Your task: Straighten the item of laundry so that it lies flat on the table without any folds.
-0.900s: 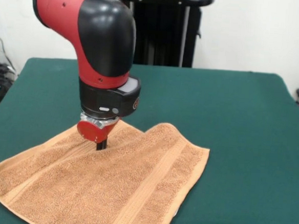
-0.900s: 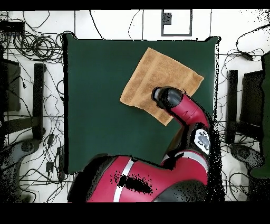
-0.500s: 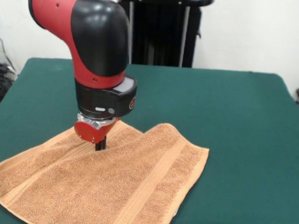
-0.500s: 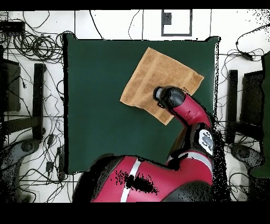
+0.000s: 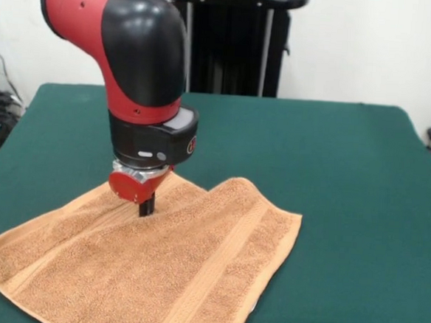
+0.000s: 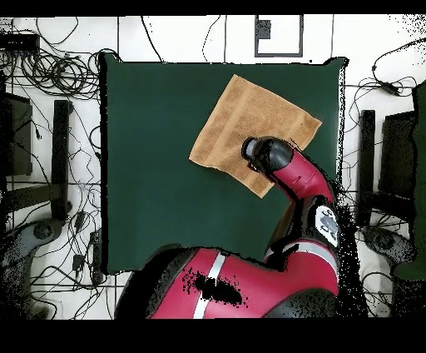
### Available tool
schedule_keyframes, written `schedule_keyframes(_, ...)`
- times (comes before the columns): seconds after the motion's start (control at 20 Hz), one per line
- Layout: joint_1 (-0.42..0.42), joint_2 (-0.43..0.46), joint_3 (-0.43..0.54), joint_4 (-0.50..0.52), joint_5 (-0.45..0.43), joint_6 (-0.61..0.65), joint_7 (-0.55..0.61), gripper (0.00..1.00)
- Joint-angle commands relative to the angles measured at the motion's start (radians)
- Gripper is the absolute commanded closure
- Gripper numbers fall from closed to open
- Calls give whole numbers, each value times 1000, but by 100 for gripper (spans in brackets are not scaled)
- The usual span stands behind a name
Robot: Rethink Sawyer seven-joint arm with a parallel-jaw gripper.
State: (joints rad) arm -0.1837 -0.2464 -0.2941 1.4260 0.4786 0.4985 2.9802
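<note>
The orange-tan towel (image 5: 193, 271) lies spread on the green table (image 5: 334, 162) at the front left, with two woven bands running across it. A low ridge shows at its far edge. In the overhead view the towel (image 6: 250, 116) sits at the upper right of the table (image 6: 150, 166), turned like a diamond. My gripper (image 5: 146, 208) points straight down with its black tips together, touching the towel near its far edge. In the overhead view the arm's head (image 6: 268, 155) hides the gripper and part of the towel. A small white tag shows at the towel's right edge in the front view.
The black pedestal (image 5: 231, 37) stands behind the table's far edge. Cables (image 6: 50, 75) and dark equipment (image 6: 60, 158) lie on the floor on both sides of the table. The towel's front corner runs to the table's near edge.
The arm's upper body has shifted slightly to the left in the front view. The gripper tip stays at nearly the same spot on the towel, and the towel has not visibly moved.
</note>
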Motion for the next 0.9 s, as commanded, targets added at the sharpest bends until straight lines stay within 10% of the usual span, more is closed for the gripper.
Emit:
schedule_keyframes(0.05,-17,-14,151,138,-54,9,-52,100)
schedule_keyframes(0.9,-7,-95,148,238,-95,-13,-9,100)
